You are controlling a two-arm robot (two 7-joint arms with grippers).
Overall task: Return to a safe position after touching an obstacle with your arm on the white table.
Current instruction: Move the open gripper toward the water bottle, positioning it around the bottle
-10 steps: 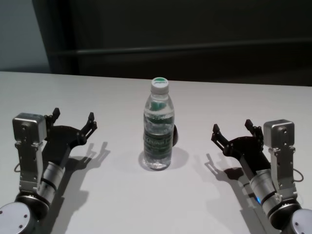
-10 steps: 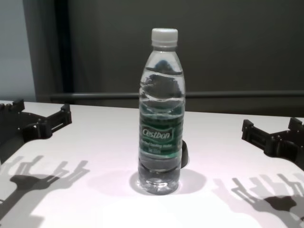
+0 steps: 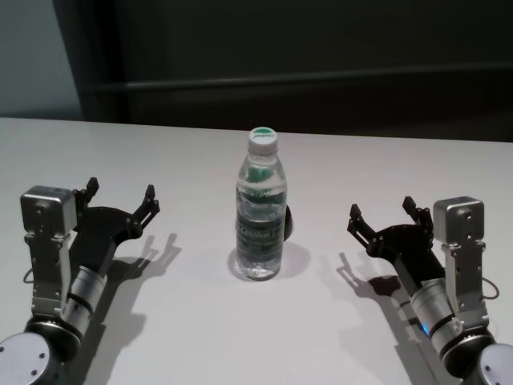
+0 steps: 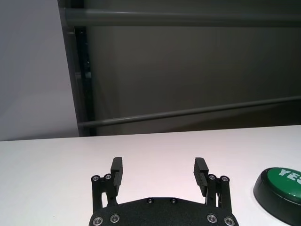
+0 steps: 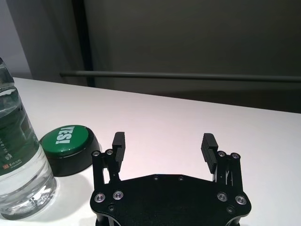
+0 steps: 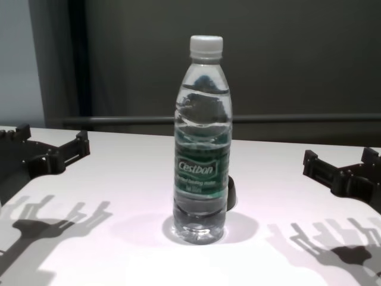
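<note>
While upright, bottle (image 3: pixel 260 216) between two open tools.

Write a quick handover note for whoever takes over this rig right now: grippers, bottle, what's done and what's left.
Left gripper: open, empty, hovering over the white table to the left of the bottle.
Right gripper: open, empty, to the bottle's right.
Water bottle: upright mid-table, cap on, clear of both arms.
Green button: right behind the bottle.
Done: can't tell from the views whether the bottle has been touched.
Left: confirm the touch, and if it's made, check both arms are at the safe position.
</note>
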